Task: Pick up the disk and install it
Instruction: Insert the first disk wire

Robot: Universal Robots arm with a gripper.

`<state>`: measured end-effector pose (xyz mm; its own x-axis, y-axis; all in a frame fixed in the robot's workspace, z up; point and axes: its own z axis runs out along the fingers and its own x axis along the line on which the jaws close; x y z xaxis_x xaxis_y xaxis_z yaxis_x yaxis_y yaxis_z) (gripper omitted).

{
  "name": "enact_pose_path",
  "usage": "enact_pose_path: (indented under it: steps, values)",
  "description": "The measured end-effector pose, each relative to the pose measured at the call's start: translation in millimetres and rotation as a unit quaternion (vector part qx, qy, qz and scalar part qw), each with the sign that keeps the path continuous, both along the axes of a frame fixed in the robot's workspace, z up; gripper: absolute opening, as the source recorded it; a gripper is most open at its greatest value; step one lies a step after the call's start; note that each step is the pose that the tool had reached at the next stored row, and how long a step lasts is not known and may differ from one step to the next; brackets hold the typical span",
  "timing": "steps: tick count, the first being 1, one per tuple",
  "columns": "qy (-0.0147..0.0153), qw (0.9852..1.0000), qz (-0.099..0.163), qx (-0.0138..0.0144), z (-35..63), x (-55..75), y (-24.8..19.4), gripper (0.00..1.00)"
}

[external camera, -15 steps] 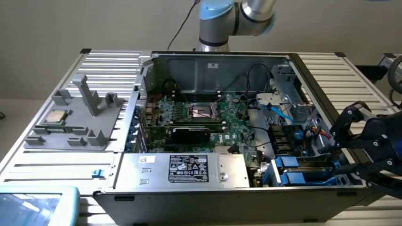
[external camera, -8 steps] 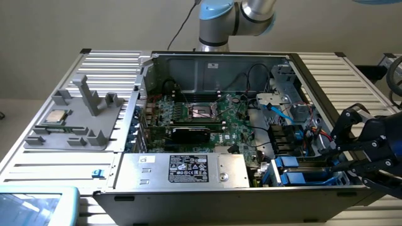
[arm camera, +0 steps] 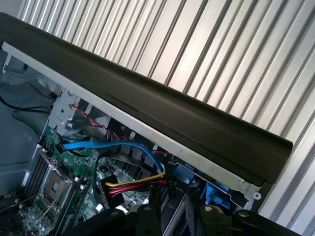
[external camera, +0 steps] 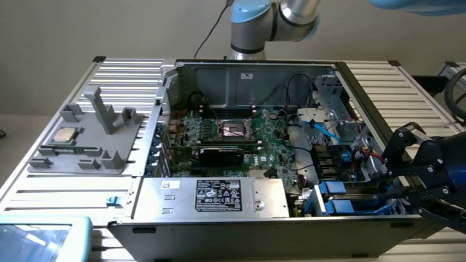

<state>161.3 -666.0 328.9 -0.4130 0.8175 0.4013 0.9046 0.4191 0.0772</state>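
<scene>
An open computer case (external camera: 248, 68) lies on the slatted table. In its drive bay, at the front corner on the exterior view's right, sit two blue-edged drives, one (external camera: 336, 188) above the other (external camera: 355, 207). I cannot tell which one is the disk. My black gripper (external camera: 394, 191) hangs over the case's right wall, level with the bay and close against these drives. In the wrist view the gripper (arm camera: 179, 219) points into the case under the black case rim (arm camera: 162, 113), with a blue carrier piece (arm camera: 212, 191) just ahead of it. Whether it holds or touches a drive is hidden.
SATA and power cables (arm camera: 133, 182) cross the bay beside the motherboard (external camera: 240, 136). The power supply (external camera: 218, 197) fills the case's front. A grey fixture (external camera: 87, 142) with a small square processor chip (external camera: 67, 135) stands at the exterior view's left. A blue-rimmed teach pendant lies at the front left.
</scene>
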Motion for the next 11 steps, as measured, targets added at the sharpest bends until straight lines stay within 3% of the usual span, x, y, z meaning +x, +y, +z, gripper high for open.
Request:
enact_pose_path:
  steps: [5,11]
  values:
    - [0.0,1.0,0.002,0.007,-0.4,0.9,0.0,0.34]
    - [0.0,1.0,0.002,0.007,-0.5,1.7,-1.7,0.34]
